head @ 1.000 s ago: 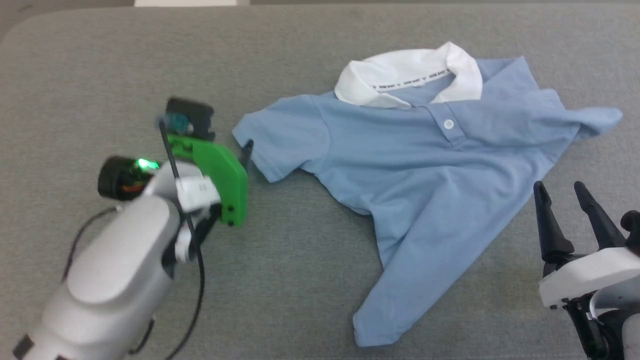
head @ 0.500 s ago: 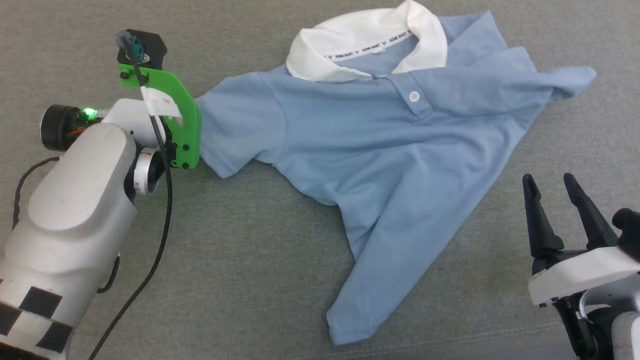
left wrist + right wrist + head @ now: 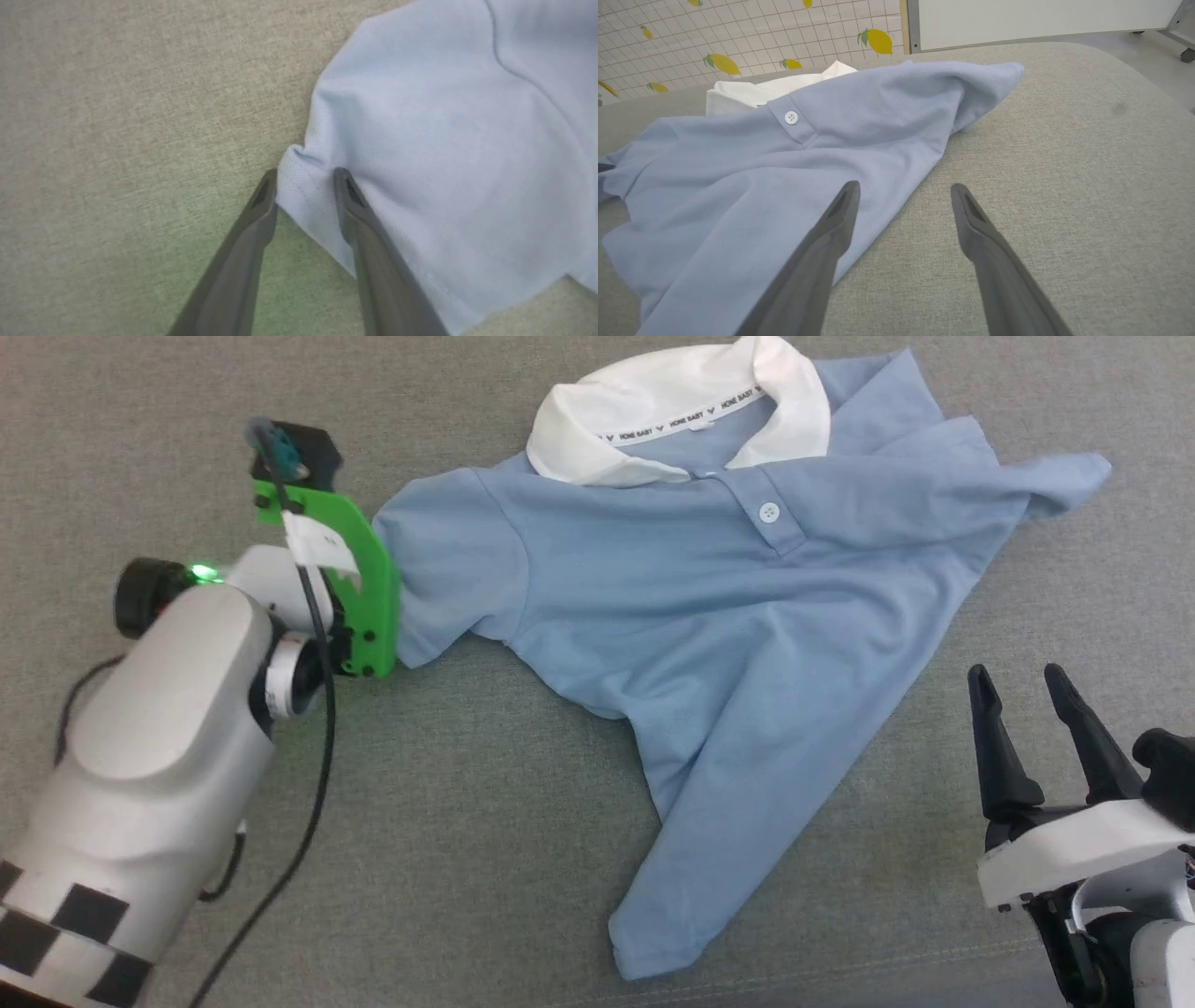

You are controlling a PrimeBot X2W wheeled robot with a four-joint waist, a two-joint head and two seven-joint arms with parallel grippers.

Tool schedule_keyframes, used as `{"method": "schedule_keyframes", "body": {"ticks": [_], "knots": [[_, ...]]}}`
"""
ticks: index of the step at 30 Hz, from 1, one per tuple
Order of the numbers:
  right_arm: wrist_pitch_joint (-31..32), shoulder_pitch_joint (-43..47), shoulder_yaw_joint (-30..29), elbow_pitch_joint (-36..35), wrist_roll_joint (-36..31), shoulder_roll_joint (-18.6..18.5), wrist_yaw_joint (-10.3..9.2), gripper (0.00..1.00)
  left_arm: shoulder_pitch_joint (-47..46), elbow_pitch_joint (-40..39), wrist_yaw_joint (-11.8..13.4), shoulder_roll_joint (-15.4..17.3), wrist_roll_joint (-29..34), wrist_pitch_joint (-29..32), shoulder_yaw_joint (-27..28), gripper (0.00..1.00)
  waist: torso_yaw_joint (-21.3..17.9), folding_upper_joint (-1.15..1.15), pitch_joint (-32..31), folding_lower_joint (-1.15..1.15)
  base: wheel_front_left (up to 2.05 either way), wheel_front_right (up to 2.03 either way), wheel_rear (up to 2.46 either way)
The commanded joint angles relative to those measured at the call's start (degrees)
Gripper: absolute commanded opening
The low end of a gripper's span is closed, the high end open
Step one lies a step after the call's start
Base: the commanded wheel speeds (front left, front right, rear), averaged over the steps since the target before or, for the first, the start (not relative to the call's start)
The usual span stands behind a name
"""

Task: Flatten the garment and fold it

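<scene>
— Nearest in?
— Right gripper [image 3: 1016, 677], low at the right, just beside the polo shirt [image 3: 747, 616] without touching it. Fingers spread wide, holding nothing.
— And the shirt?
— Lies front up on the grey fabric tabletop [image 3: 467, 859], skewed. Lower body bunched into a narrow diagonal, hem corner [image 3: 653, 952] pointing this way. Not flat yet, and no fold made.
— Further along, on the left?
— Left gripper [image 3: 305, 172], at the cuff of the left-hand sleeve [image 3: 448, 551]. Fingers part-way apart, straddling a small ridge of the cuff hem. Still closing, not clamped tight yet.
— Left to do?
— Judging by the lie, nearly everything: spreading the body, untwisting the right-hand sleeve [image 3: 1064, 476] at the far side, squaring the hem, then all the folding.
— Anything readable?
— Past one white button [image 3: 768, 511], inside the white collar [image 3: 672, 411]: a tape printed over and over, apparently "HONE BABY" with a small V mark between. Too small to vouch for every letter. Beyond the tabletop, in the right wrist view, white tiles with lemon prints [image 3: 717, 63].
</scene>
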Motion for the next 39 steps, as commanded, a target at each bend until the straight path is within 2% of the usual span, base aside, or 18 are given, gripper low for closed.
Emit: {"method": "schedule_keyframes", "body": {"ticks": [1,11,23,24,25,26,31,35,39], "knots": [[0.04,-0.4,0.03,0.16,-0.54,0.27,-0.09,1.0,2.64,0.12,0.51,-0.78,-0.28,-0.92,-0.46,0.0,0.5,0.0,-0.46,0.0,0.0,0.0,0.0],[1.51,0.01,-0.37,0.38,-0.92,0.32,-0.09,1.0,7.82,-3.39,5.85,-1.41,0.59,-13.62,3.52,0.0,2.95,0.0,-3.48,0.0,0.0,0.0,0.0],[3.77,0.49,-0.76,1.56,-1.26,0.27,-0.09,1.0,17.18,-8.96,12.03,3.38,-0.9,-20.81,9.68,0.0,6.46,0.0,-7.53,0.0,0.0,0.0,0.0],[4.01,0.55,-0.7,1.72,-1.28,0.28,-0.09,1.0,18.02,-9.21,12.52,3.88,-0.92,-21.16,10.05,0.16,6.68,0.0,-7.91,0.0,0.0,0.0,0.0],[4.18,0.57,-0.63,1.85,-1.3,0.28,-0.09,1.0,18.67,-9.33,12.73,4.23,-0.94,-21.34,10.19,0.4,6.82,0.0,-8.17,0.0,0.0,0.0,0.0],[4.37,0.6,-0.57,2.06,-1.35,0.28,-0.09,1.0,19.36,-9.43,12.98,4.55,-0.87,-21.65,10.28,1.0,7.02,0.0,-8.5,0.0,0.0,0.0,0.0],[5.22,0.35,0.08,2.7,-1.41,-0.08,-0.09,1.0,20.48,-11.29,14.37,4.51,1.12,-26.69,10.8,1.0,8.02,0.0,-9.46,0.0,0.0,0.0,0.0],[6.25,-1.09,0.2,3.01,-0.82,-1.51,-0.09,1.0,20.57,-15.06,12.72,2.78,4.13,-34.85,9.56,1.0,9.35,0.0,-9.87,0.0,0.0,0.0,0.0],[10.03,-3.92,-0.18,4.27,0.19,-3.61,-0.09,1.0,22.31,-18.96,10.39,1.63,8.16,-43.75,6.74,1.0,10.85,0.0,-9.83,0.0,0.0,0.0,0.0]]}}
